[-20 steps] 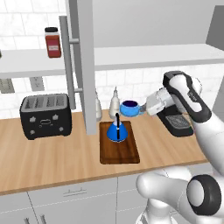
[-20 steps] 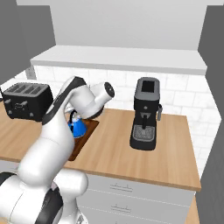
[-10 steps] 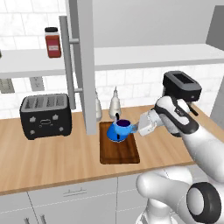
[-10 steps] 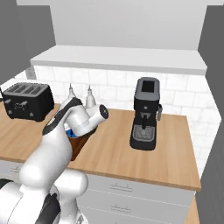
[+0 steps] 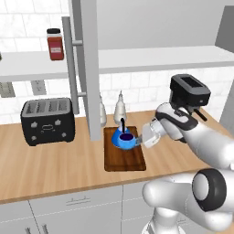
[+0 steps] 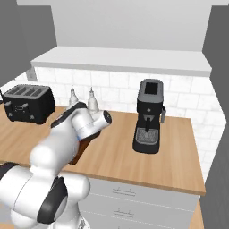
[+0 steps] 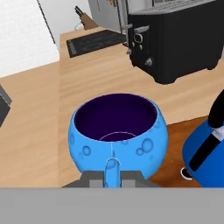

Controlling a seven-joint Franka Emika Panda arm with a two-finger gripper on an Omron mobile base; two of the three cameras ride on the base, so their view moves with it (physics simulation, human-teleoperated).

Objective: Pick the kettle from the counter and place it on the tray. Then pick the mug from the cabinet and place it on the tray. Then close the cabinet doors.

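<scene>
The squat blue mug (image 5: 123,141) with its purple inside hangs low over the back half of the dark brown tray (image 5: 128,161). My gripper (image 5: 137,140) reaches in from the right. In the hand view the gripper (image 7: 112,173) is shut on the loop handle of the mug (image 7: 118,131). The blue kettle (image 7: 205,153) with its black arched handle (image 5: 124,124) stands on the tray (image 7: 173,171) close beside the mug. Whether the mug's base touches the tray I cannot tell. The grey cabinet door (image 5: 90,68) with its silver bar handle stands open, edge-on, above the counter (image 5: 55,164).
A black toaster (image 5: 47,121) sits left of the tray, and two white bottles (image 5: 119,108) stand behind it. A black coffee machine (image 6: 150,116) is to the right. A red jar (image 5: 55,44) stands on the white shelf (image 5: 160,59).
The arm has carried the mug down and to the left, from mid-air right of the kettle to low over the tray beside it. The grip on the handle has stayed the same.
</scene>
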